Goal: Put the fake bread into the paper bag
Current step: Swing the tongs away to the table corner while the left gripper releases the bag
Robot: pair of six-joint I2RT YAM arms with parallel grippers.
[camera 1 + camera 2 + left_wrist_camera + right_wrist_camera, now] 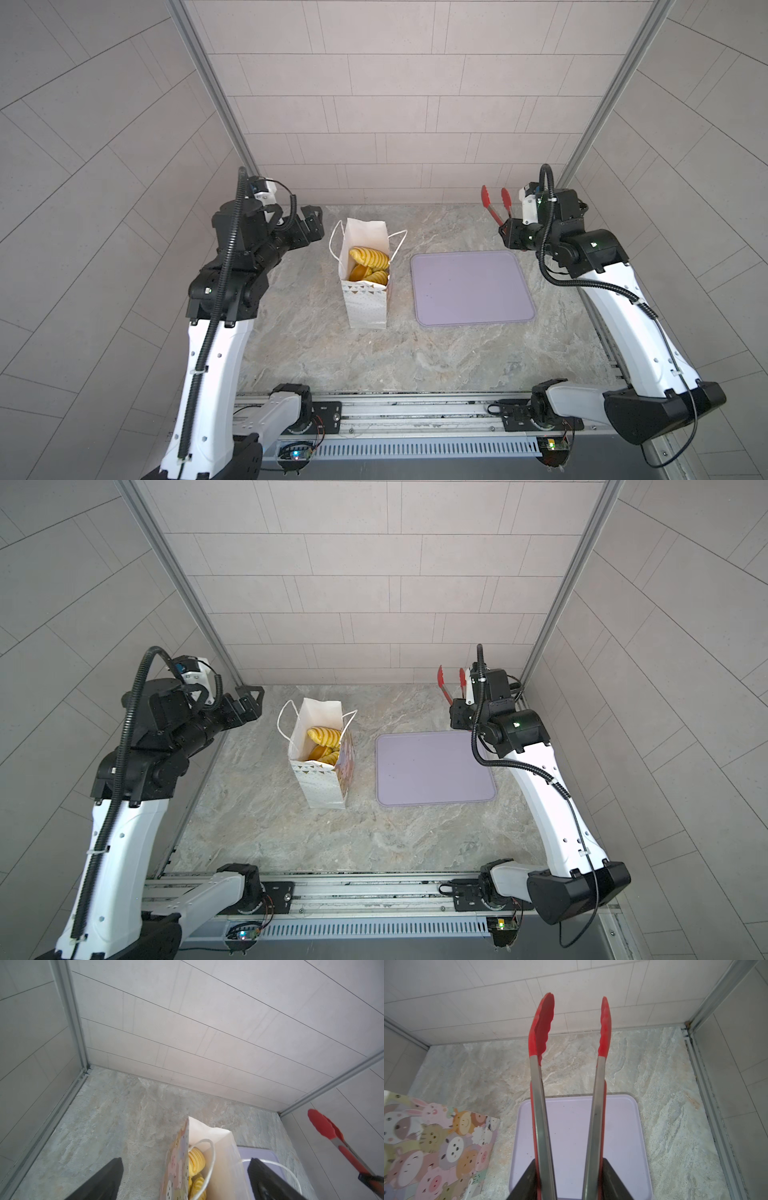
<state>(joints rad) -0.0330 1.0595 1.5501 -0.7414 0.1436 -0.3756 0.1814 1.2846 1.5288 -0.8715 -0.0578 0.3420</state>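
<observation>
Counted one tall white paper gift bag (365,307), upright. Just right of bag, one flat lilac tray (473,291). Inside bag, made out three glossy golden fake bread (370,257) pieces; any deeper ones hidden. Left of bag, left gripper (314,220) spread wide, holding nothing. Far right of bag, right gripper (570,1160) clamped on one pair of red-tipped steel tongs (538,1105), tips apart.

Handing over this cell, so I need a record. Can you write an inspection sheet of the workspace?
Surface: marble-look table, no spills seen.
Job's things: fake bread lies inside the upright paper bag; none seen outside it.
Clutter: lilac tray beside the bag, nothing on it.
Grippers: left gripper open, jaws wide, beside the bag; right gripper shut on red tongs, their tips apart.
Cables: black conduit along each arm, clear of the bag.
Surroundings: tiled walls, metal corner posts; nothing else seen.
</observation>
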